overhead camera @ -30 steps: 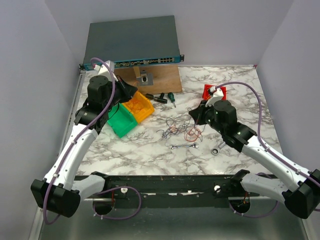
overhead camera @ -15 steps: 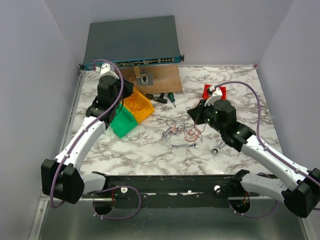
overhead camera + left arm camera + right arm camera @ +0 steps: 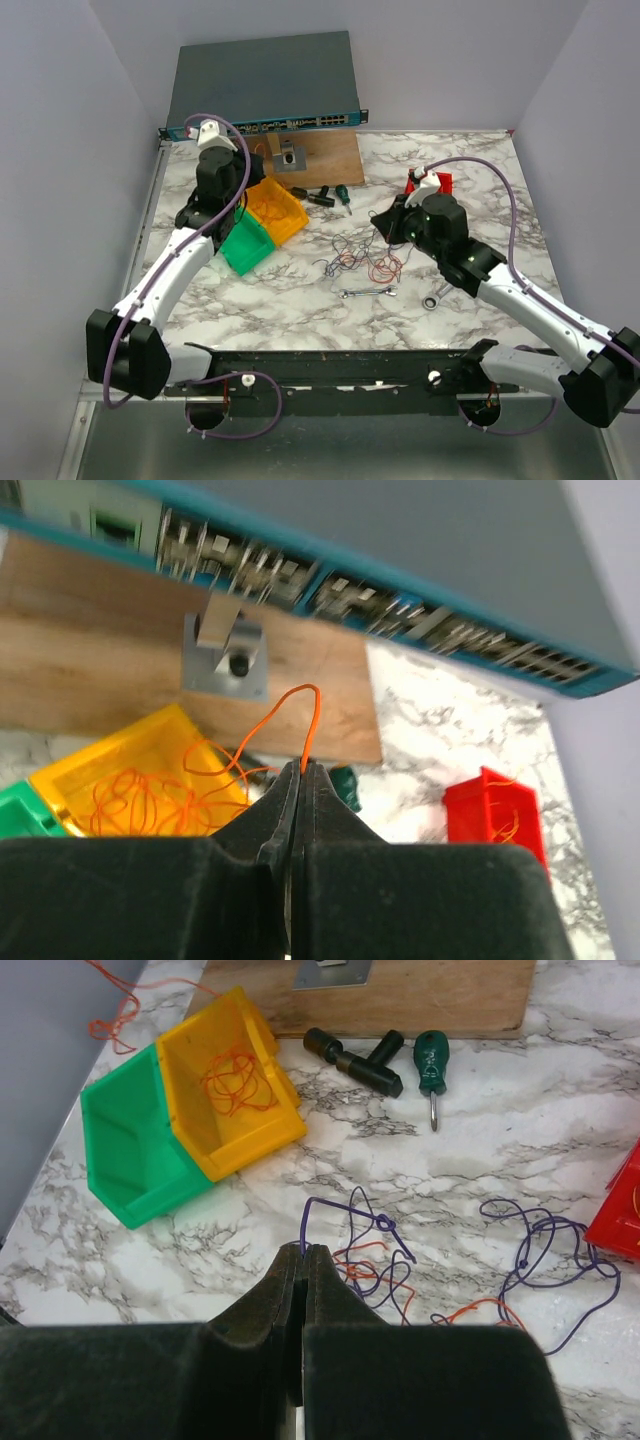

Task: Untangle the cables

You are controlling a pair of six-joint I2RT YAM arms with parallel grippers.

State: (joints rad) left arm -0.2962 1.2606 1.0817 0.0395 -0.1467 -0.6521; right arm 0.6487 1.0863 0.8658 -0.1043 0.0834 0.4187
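- Fingers on both arms are clenched tight, 1 wire apiece, nothing slack in either pinch.
- Nearest in, a wrench (image 3: 368, 293) lies at 6 o'clock of the cables (image 3: 360, 258). They sit bunched mid-table, purple and orange strands crossing, and the bunch looks much as it did a second ago.
- At 1 o'clock of that bunch, the right gripper (image 3: 303, 1250) nips a purple wire (image 3: 304, 1225). It has crept a touch toward 12 o'clock, so the strand stands up out of the knot. My read: it is being teased out, but it still runs into the others.
- Big mover is the left gripper (image 3: 301, 770). Its arm has swung in and stretched toward 11 o'clock, lifting an orange wire (image 3: 311, 728) over the yellow bin (image 3: 288, 222). The tail droops toward the orange coils already lying inside.
- Farther back, the wooden board (image 3: 320, 155), then the network switch (image 3: 265, 80) at 12 o'clock.
- So that orange strand looks 1 release from sorted, purple seems next, and most of the bunch remains.
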